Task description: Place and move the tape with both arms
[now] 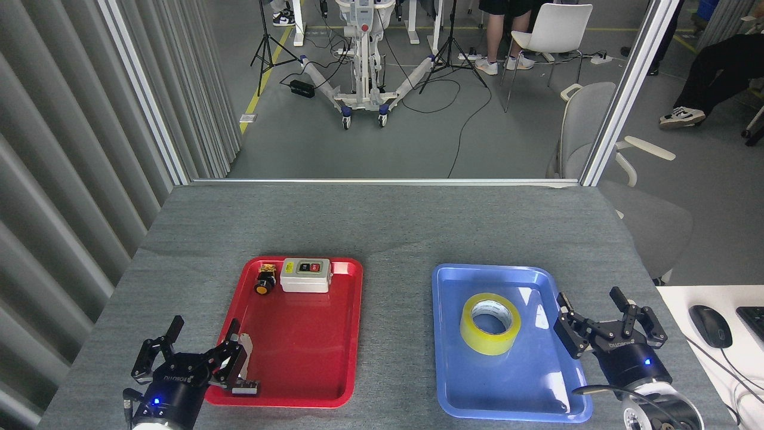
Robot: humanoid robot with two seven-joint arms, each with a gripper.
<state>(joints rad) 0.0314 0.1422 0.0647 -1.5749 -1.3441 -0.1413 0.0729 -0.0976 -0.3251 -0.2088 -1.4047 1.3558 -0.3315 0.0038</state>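
Tape (490, 323) flat in blue tray (453, 382); right end effector (609, 325) just beside, left end effector (190, 352) well apart, both spread open, empty; best approached squarely, fingers straddling wall.

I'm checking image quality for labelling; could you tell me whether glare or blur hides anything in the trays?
Head view: sharp throughout; white glare patches on the blue tray beside the tape, which stays clearly readable; the red tray shows only a soft sheen; shadows are faint and diffuse.
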